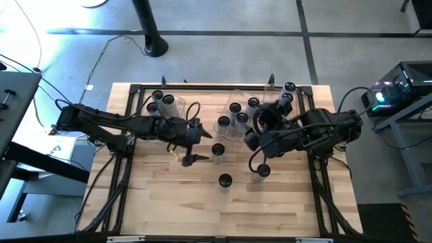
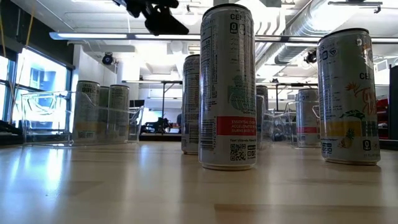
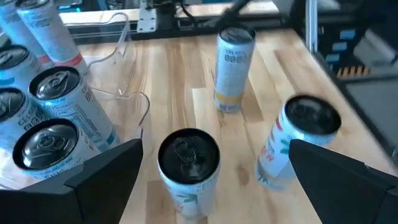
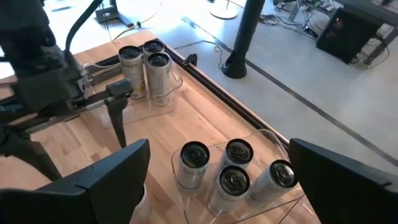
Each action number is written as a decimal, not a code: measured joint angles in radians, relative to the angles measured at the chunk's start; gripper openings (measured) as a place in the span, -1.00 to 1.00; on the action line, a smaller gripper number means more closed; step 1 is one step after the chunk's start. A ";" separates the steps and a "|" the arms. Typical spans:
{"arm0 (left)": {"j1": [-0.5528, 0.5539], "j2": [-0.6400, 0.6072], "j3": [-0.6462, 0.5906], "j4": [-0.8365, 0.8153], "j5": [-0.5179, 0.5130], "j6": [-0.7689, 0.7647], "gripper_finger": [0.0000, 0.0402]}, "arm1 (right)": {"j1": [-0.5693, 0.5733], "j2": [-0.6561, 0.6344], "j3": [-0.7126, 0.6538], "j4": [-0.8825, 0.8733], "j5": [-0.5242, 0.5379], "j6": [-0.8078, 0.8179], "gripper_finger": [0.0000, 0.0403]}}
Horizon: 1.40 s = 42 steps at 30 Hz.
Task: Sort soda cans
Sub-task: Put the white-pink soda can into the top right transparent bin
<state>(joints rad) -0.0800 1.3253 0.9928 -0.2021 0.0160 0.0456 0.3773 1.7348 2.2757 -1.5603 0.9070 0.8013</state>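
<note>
Left claw (image 1: 194, 142) spread wide, gripping nothing, lined up on a loose can (image 3: 188, 163) just ahead on the tabletop (image 1: 169, 196). Looks like the approach step; next, lower around it and close. Right claw (image 1: 260, 154) open too, empty, above the middle bin (image 1: 237, 100).

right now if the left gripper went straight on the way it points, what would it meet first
Probably the nearest loose can. In the left wrist view it stands between the open left gripper fingers, closest ahead; two more cans stand farther off. Depth is hard to judge, so this is a best guess.
</note>
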 joint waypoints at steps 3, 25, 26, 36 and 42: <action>0.002 -0.012 0.000 -0.046 0.001 0.063 0.99 | -0.010 0.000 0.000 -0.001 0.000 0.030 0.88; 0.001 -0.063 -0.002 -0.111 0.125 -0.044 0.99 | -0.026 0.000 0.000 -0.002 -0.024 0.081 0.88; 0.001 -0.063 -0.012 -0.093 0.135 -0.050 0.99 | -0.026 0.000 0.000 -0.002 -0.026 0.081 0.88; -0.019 -0.119 -0.184 0.122 0.078 -0.143 0.99 | -0.029 0.000 0.000 -0.011 -0.028 0.081 0.88; -0.028 -0.051 -0.246 0.218 -0.003 -0.033 0.99 | -0.046 0.000 0.000 -0.011 -0.028 0.078 0.88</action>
<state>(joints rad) -0.1078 1.2741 0.7467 0.0160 0.0134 0.0121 0.3317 1.7348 2.2757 -1.5711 0.8785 0.8788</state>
